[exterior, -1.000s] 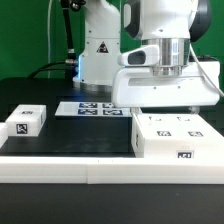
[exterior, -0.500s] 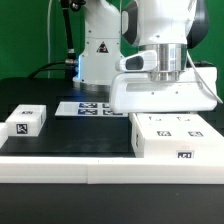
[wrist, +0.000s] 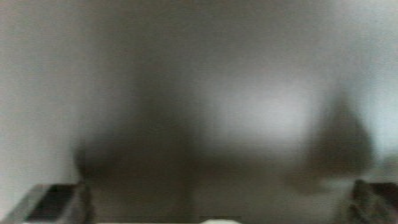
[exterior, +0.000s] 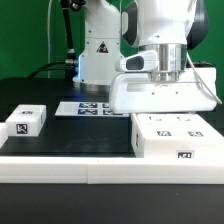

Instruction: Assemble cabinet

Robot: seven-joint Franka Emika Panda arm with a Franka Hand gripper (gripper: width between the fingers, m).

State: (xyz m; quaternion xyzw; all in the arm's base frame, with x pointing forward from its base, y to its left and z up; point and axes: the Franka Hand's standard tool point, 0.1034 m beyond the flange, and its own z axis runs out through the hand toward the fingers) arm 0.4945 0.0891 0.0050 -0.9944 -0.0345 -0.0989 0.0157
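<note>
White two-finger gripper (wrist: 214,200) has slid a bit down. It hangs right behind the cabinet (exterior: 172,135), a big white plastic box w/ black-and-white tags. The cabinet's long side runs left-right. The gripper looks spread wide, pinching nothing.

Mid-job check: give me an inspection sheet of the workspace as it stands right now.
Surface: black table, white front edge; marker board lies flat at the back.
Job's things: cabinet, tagged, on the exterior view's right.
Clutter: small white block with several tags, on the exterior view's left, apart from the cabinet.
Grippers: tool just behind the cabinet; fingers look wide apart, wrist view blurred.
Cables: black cable beside the robot base.
Surroundings: green backdrop; otherwise nothing seen.
</note>
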